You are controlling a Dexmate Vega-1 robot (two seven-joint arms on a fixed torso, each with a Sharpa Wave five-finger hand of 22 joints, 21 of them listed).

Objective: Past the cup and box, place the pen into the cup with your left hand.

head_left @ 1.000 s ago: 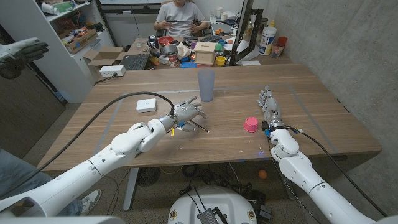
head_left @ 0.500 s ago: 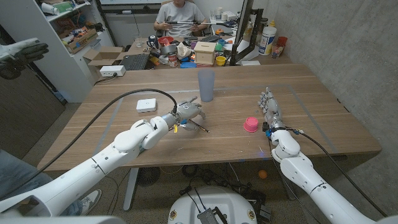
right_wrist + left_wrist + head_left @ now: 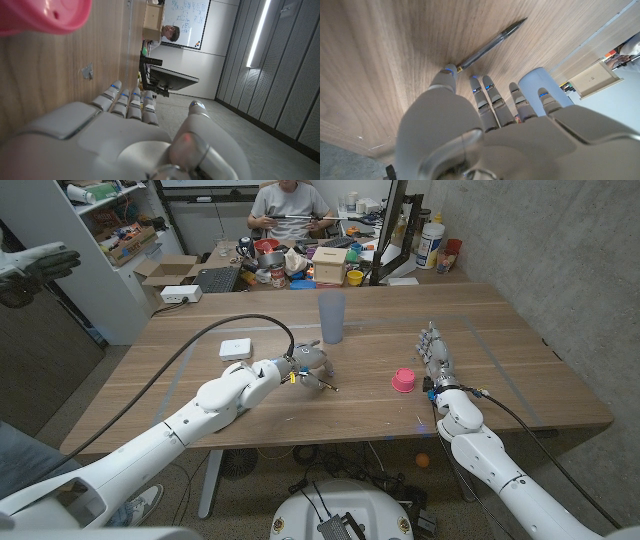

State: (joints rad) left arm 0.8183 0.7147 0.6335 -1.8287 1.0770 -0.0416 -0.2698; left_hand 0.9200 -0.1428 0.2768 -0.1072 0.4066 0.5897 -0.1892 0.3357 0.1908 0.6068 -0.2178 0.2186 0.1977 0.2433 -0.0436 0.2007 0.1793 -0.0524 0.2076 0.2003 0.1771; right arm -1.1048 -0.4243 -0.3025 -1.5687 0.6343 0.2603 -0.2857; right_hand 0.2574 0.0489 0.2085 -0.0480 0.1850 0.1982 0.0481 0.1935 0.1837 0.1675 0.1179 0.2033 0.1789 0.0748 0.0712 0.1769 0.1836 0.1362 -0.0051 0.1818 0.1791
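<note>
While the slim dark pen (image 3: 490, 46) lies on the wooden table (image 3: 500, 330) short of the translucent blue-grey cup (image 3: 332, 316), left hand (image 3: 308, 363), fingers spread and empty, risks rolling it away on contact.

My arms are showing white, rounded shells with darker grey joints between the segments. A thick black cable is looping off my left arm (image 3: 200, 405), and a thinner one is trailing from my right arm (image 3: 490, 455). My left hand (image 3: 308, 362) and right hand (image 3: 434, 350) are wearing grey segmented fingers, their tips (image 3: 450, 70) glowing blue.
</note>
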